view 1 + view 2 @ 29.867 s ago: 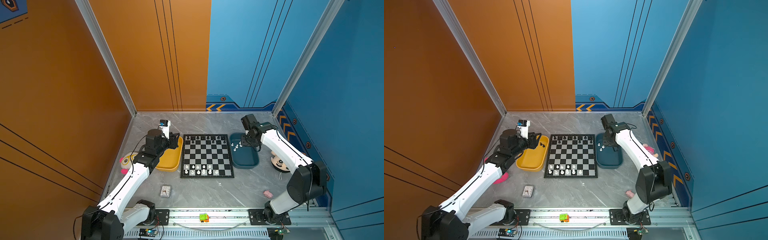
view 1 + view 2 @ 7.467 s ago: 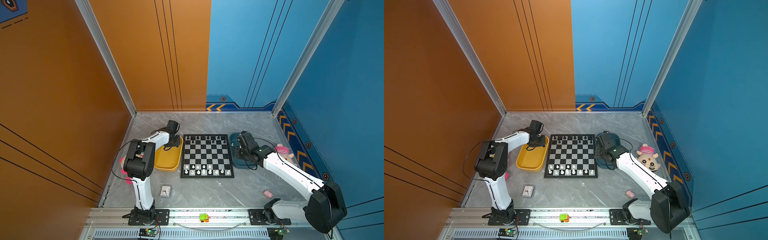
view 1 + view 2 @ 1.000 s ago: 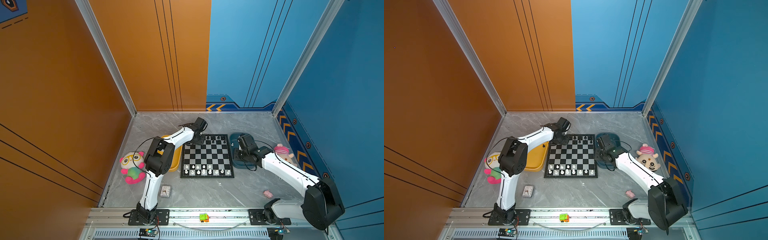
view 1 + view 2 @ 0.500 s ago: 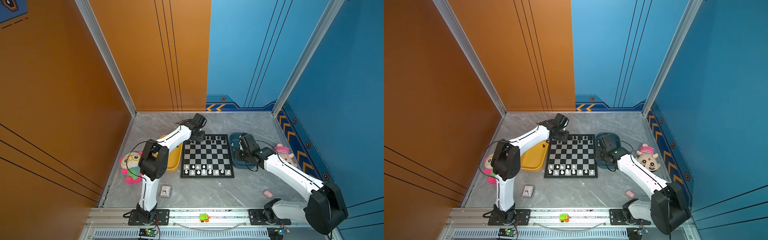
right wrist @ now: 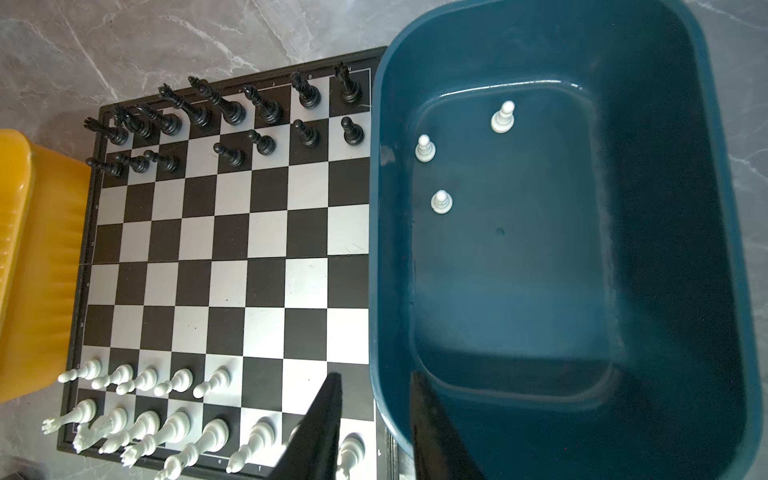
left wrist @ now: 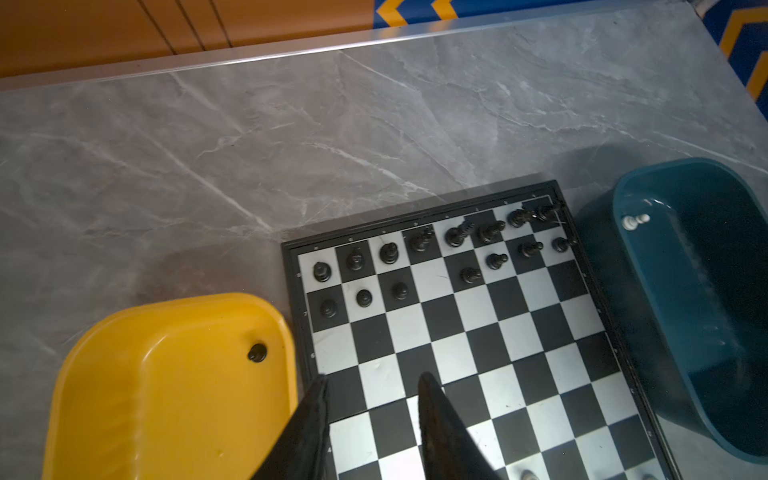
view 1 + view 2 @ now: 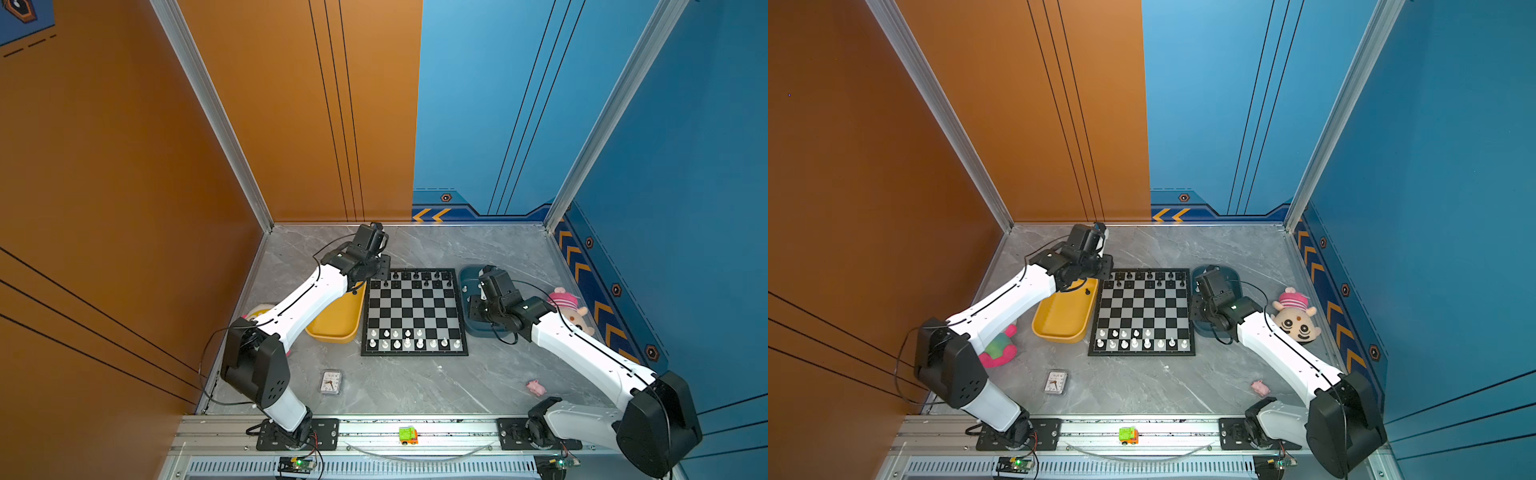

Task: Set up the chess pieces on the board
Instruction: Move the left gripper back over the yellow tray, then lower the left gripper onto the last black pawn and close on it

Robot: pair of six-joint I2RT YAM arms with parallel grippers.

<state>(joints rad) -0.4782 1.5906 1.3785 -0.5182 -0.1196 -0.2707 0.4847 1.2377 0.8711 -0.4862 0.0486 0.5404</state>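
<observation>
On the desk the board, black and silvery squares in a thin black frame, lies between a yellow tray and a teal tray. The left hand hangs over the board's edge beside the yellow tray. The right hand hangs over the teal rim. Both have jaws apart, holding nothing. Black chess pieces line its far rows, white its near. One black pawn stands in the yellow tray, three white pawns in the teal.

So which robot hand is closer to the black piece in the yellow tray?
Left. The left gripper hangs over the board, beside the yellow tray and near the black piece. The right gripper is across the board, above the teal tray.
</observation>
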